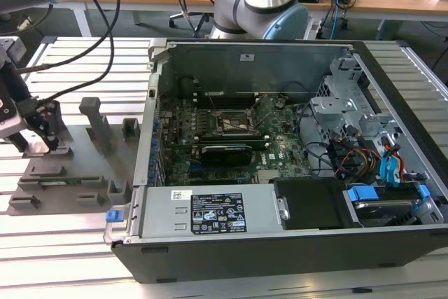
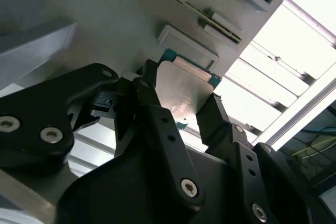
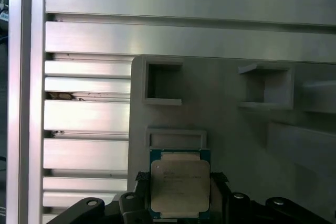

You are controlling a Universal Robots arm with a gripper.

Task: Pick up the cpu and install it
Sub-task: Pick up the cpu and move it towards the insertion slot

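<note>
You will find the black two-fingered gripper [image 1: 43, 129] at the exterior view's left, low over the flat grey plastic fixture plate [image 1: 70, 173] with its raised blocks. That plate lies on the ribbed aluminium table [image 1: 63, 257], just beside the open black desktop computer case [image 1: 280, 250]. In both wrist views the cpu [image 2: 184, 90] [image 3: 180, 179], a small flat square chip with a pale silver metal top and a thin green rim, sits between the gripper's dark fingers [image 2: 149, 98]. One finger lies against each of two opposite edges, so the pincer [image 3: 179, 192] reads as clamped on the chip. In the first wrist view the cpu lies just beside a small rectangular raised frame [image 3: 175, 137] on the grey plate [image 3: 236, 129]. You cannot tell from these views whether the chip rests on the plate or is clear of it. Inside the case, the green motherboard [image 1: 210, 153] carries a dark square socket frame with metal edges [image 1: 234, 122], well apart from the gripper and the cpu
</note>
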